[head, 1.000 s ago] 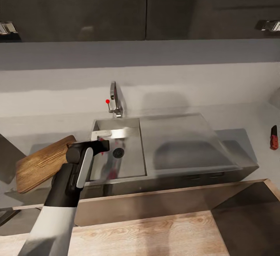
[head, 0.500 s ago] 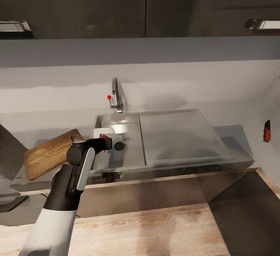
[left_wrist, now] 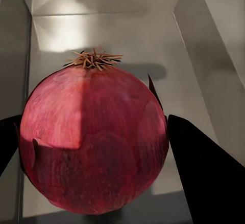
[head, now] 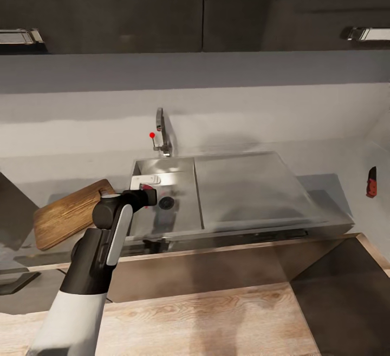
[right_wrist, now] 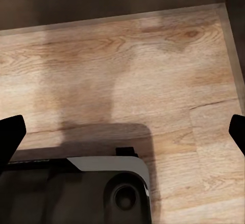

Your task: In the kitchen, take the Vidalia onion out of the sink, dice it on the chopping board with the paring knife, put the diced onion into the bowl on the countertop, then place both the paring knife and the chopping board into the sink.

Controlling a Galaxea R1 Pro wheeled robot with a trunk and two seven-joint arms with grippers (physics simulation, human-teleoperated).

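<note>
The Vidalia onion [left_wrist: 94,142], dark pink with a dry tuft on top, sits between the two dark fingers [left_wrist: 204,173] of my left gripper [left_wrist: 94,137], and both fingers touch its sides. In the head view my left gripper [head: 145,196] reaches into the sink [head: 179,212], with a bit of the onion [head: 146,187] showing just past it. The chopping board [head: 67,212] lies on the countertop [head: 325,183] left of the sink. The paring knife [head: 371,182] lies far right. My right gripper [right_wrist: 122,137] is open, low over the wooden floor. The bowl is out of view.
A chrome tap [head: 161,134] with a red knob [head: 152,134] stands behind the basin, and a drain [head: 166,202] lies beside my left gripper. The flat drainboard [head: 249,183] lies to the right. Dark wall cabinets [head: 195,10] hang above. A wooden floor [head: 216,318] runs below the counter.
The head camera shifted during the first half second, moving the whole picture. Since then my left gripper has stayed in the basin at the onion, with barely any motion.
</note>
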